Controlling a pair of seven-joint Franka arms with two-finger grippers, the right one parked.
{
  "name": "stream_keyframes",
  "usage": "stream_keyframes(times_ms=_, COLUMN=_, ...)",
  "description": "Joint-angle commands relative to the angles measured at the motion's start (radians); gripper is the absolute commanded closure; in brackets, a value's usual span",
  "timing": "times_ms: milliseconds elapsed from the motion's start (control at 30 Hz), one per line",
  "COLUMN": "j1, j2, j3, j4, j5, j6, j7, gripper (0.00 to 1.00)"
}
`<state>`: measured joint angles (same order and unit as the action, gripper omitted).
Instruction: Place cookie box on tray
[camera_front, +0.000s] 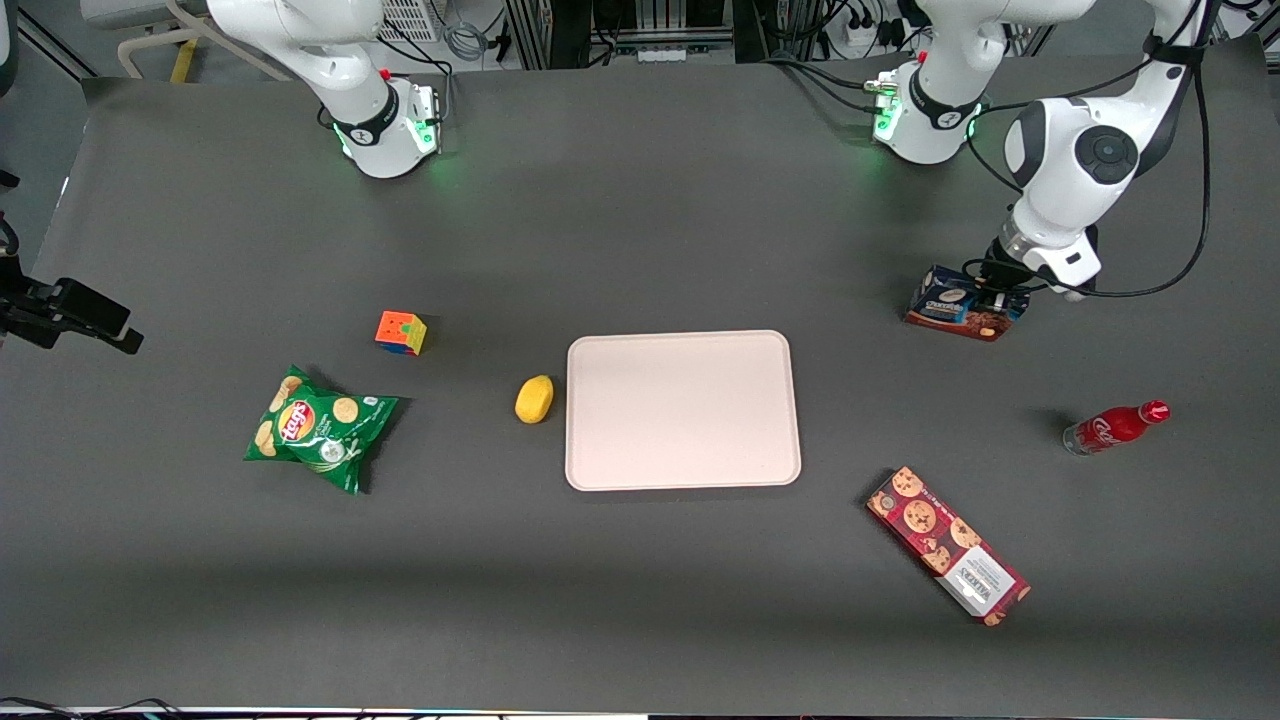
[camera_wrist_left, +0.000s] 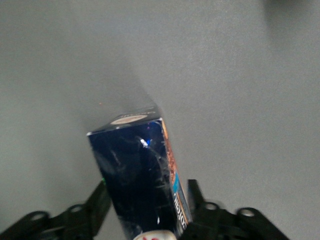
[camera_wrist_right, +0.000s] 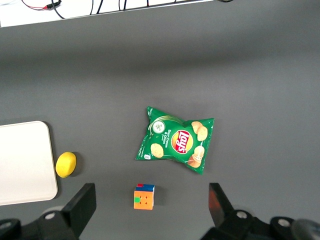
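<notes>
My hand has the cookie box pinched between its fingers, and the tray sits well off sideways toward the parked arm.

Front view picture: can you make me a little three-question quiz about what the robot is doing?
1. True or false: the small navy-blue cardboard cookie box already lies on the pale pink rectangular tray.
2. What does the left arm's gripper straddle? A) red soda bottle B) navy cookie box C) yellow lemon
3. Fill in: the long red cookie box lies ___ to the front camera than the tray.

Key: 1 false; 2 B; 3 nearer.
</notes>
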<state>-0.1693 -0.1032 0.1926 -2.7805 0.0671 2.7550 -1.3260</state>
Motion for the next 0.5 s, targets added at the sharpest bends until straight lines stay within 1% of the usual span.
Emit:
stream_keyframes(times_ms=0, j1=-0.013, j2=-0.035, j3=-0.039, j4=0.09, j5=0.013, j6=-0.15, j7=-0.015, gripper=1.0)
stream_keyframes(times_ms=133, j1=-0.016, j2=-0.05, j3=-0.058, j4=0.241, j5=0.014, j6=-0.383, j7=0.031, gripper=1.0)
stream_keyframes(times_ms=267, j1=-0.018, j2=-0.053, j3=-0.105, j4=0.416, j5=0.008, j6=-0.616, j7=0.166, gripper=1.0)
stream_keyframes(times_ms=467, j1=-0.021, j2=-0.032, j3=-0.133, j4=0.689, j5=-0.013, j6=-0.885, j7=0.387, gripper=1.0)
